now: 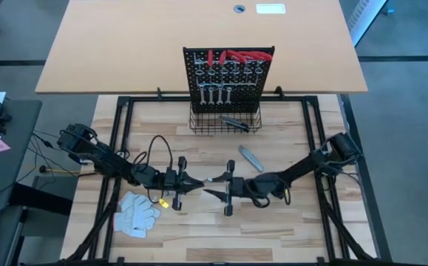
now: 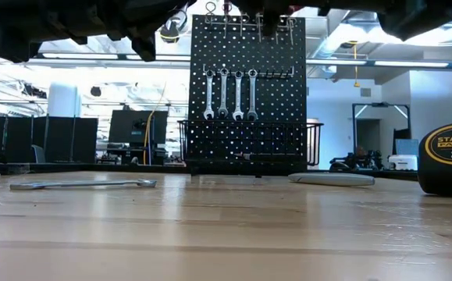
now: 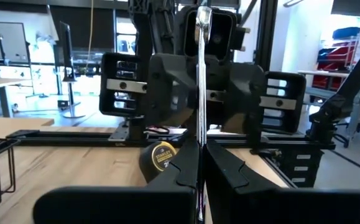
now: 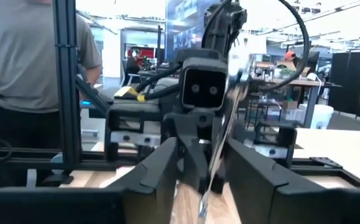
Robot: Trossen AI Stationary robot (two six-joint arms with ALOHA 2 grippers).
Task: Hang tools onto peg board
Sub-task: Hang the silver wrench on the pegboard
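Observation:
Both grippers meet nose to nose above the table's middle. My left gripper (image 1: 197, 182) (image 3: 199, 152) is shut on a silver wrench (image 1: 215, 178) (image 3: 200, 81) that stands upright. My right gripper (image 1: 212, 187) (image 4: 201, 152) is open, one finger on either side of the wrench's shaft, with a gap showing on both sides. The peg board (image 1: 228, 74) (image 2: 247, 86) stands at the far middle. Silver wrenches (image 1: 215, 93) (image 2: 229, 94) and red-handled pliers (image 1: 236, 57) hang from its hooks. My left gripper pinches the shaft of the wrench (image 3: 199, 134) between its two fingers, which come level from the table's left. The wrench stands upright across the fingers' line, edge-on, and is lifted clear of the table.
The wire basket (image 1: 199, 124) at the board's foot holds a black-handled tool (image 1: 236, 123). A grey utility knife (image 1: 250, 157) (image 2: 331, 179), a tape measure (image 1: 163, 201) (image 2: 448, 156), white gloves (image 1: 136, 214) and another wrench (image 2: 81, 184) lie on the table. A person (image 4: 36, 68) stands beyond the table.

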